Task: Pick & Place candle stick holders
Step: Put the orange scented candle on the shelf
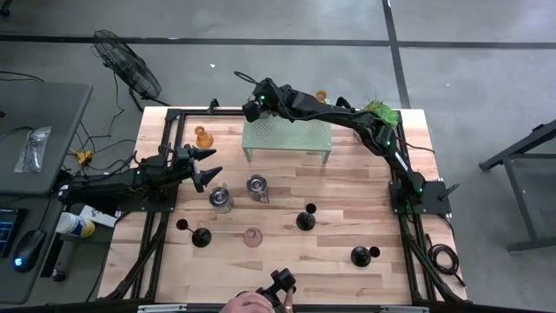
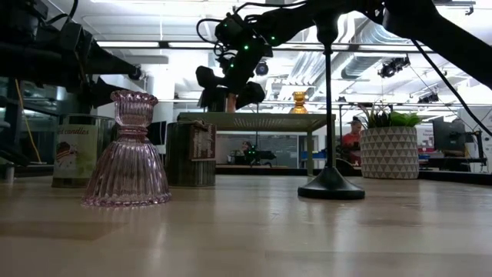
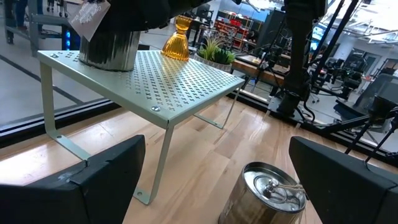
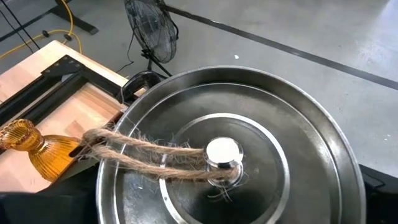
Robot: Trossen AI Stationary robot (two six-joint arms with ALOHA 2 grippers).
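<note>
Right gripper (image 1: 253,108): hangs over the rack's far left corner, directly above a silver cup; its fingers are spread wide to either side of the cup, and whether they touch it cannot be told.
Silver cup on the rack (image 4: 227,155): shiny metal, round lid with raised rings and a small centre knob, frayed twine tied to the knob; a paper tag hangs at its side in the left wrist view.
Rack (image 1: 287,139): pale green perforated metal on thin bent legs, standing at the far middle of the table.
Amber holder on the rack (image 3: 176,40): ribbed glass, flared foot, narrow neck, on the rack's far edge.
Amber holder off the rack (image 1: 203,136): same ribbed amber glass, on the table just left of the rack.
Left gripper (image 1: 206,165): front-left of the rack, fingers wide apart, holding nothing.
Silver cups on the table (image 1: 221,199): two shiny metal ones just in front of the rack, side by side.
Pink holder (image 2: 127,151): pale fluted glass, wide skirt and scalloped cup, well in front of the rack.
Black sticks (image 1: 306,219): slim stems on round bases, spread across the table in front of the rack.
Plant (image 1: 380,109): green, white pot, right of the rack.
</note>
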